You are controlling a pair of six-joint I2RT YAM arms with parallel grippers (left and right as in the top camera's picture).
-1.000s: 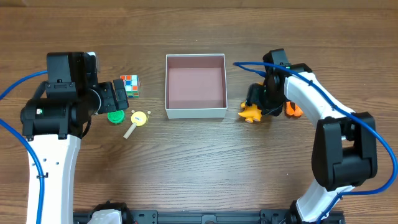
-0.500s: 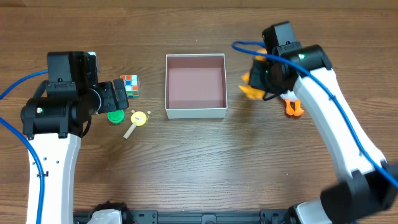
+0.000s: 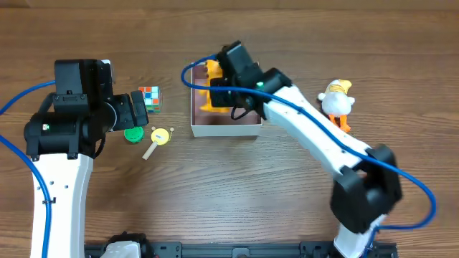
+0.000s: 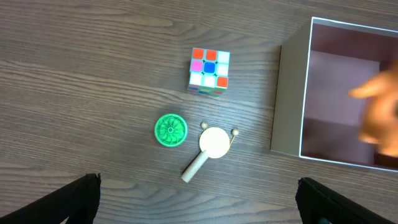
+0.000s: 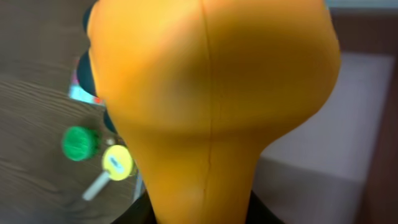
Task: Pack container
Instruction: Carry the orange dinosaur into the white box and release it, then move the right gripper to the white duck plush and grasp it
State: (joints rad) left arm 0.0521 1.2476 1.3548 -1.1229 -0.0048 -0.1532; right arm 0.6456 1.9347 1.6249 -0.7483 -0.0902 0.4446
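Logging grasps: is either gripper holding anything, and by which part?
The right gripper holds the smooth orange toy, apparently by its narrow end; the left gripper holds nothing.

Overhead looks straight down on the whole table [image 3: 229,208], far edge up top. Left wrist hangs high, facing down, catching the container [image 4: 289,99] at its right. Right wrist sits tight against the orange toy [image 5: 211,93]; all three share the green disc [image 3: 133,134].
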